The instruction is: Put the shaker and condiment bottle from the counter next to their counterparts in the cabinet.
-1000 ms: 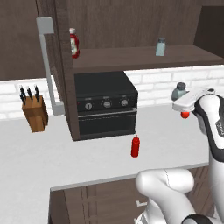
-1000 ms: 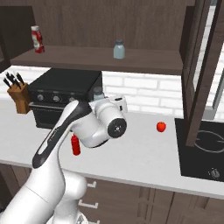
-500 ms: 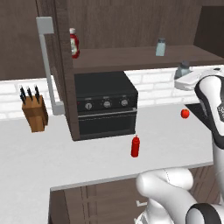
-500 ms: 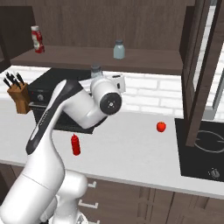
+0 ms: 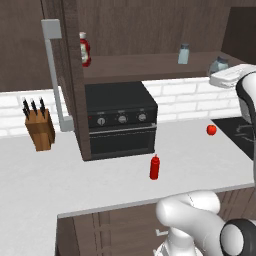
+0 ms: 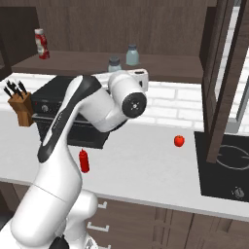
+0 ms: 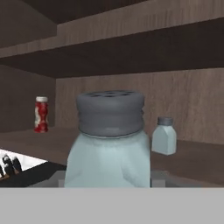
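At the wooden cabinet [image 7: 188, 105] shelf, gripper [image 7: 109, 177] holds translucent shaker [image 7: 109, 148].

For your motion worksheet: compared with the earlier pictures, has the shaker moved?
Yes. The shaker, held in the gripper, has risen from counter height to the cabinet shelf, nearing the pale blue shaker.

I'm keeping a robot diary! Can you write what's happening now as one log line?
step: carry shaker to cabinet shelf | gripper: shut on shaker | target: pale blue shaker | red squeeze bottle: on counter
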You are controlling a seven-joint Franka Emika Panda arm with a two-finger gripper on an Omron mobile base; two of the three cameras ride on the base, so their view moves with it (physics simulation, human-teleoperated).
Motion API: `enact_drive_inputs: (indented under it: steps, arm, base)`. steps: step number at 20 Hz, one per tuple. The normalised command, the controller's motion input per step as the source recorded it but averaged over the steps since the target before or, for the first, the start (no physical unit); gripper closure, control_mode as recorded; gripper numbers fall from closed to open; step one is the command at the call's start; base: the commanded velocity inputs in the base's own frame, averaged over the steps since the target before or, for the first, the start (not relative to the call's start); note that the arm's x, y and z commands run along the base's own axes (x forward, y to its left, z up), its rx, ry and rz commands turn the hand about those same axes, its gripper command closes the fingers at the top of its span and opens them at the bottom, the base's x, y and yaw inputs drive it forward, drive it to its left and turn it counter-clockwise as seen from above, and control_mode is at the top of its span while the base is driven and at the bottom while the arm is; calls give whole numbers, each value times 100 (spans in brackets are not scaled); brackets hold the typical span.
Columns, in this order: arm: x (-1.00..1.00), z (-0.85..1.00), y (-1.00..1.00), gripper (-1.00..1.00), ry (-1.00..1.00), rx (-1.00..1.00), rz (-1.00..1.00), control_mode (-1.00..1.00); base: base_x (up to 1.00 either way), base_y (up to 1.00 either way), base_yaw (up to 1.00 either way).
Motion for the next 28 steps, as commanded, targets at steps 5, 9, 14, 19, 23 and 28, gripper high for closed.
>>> enact_drive_inputs:
  steps: [5,9,14,19,23,28]
  arm:
    - [59,0,0,100,0,0,-1,-100]
    - [74,1,0,100,0,0,-6,-100]
    - [55,6,0,100,0,0,-6,-100]
    - [47,0,0,100,0,0,-5,-100]
    - [41,0,0,100,0,0,-4,-100]
    - [21,-23,0,100,0,0,-4,-100]
  base:
    - [0,0,0]
    - [0,0,0]
    - [0,0,0]
    - [0,0,0]
    - [0,0,0]
    - [0,0,0]
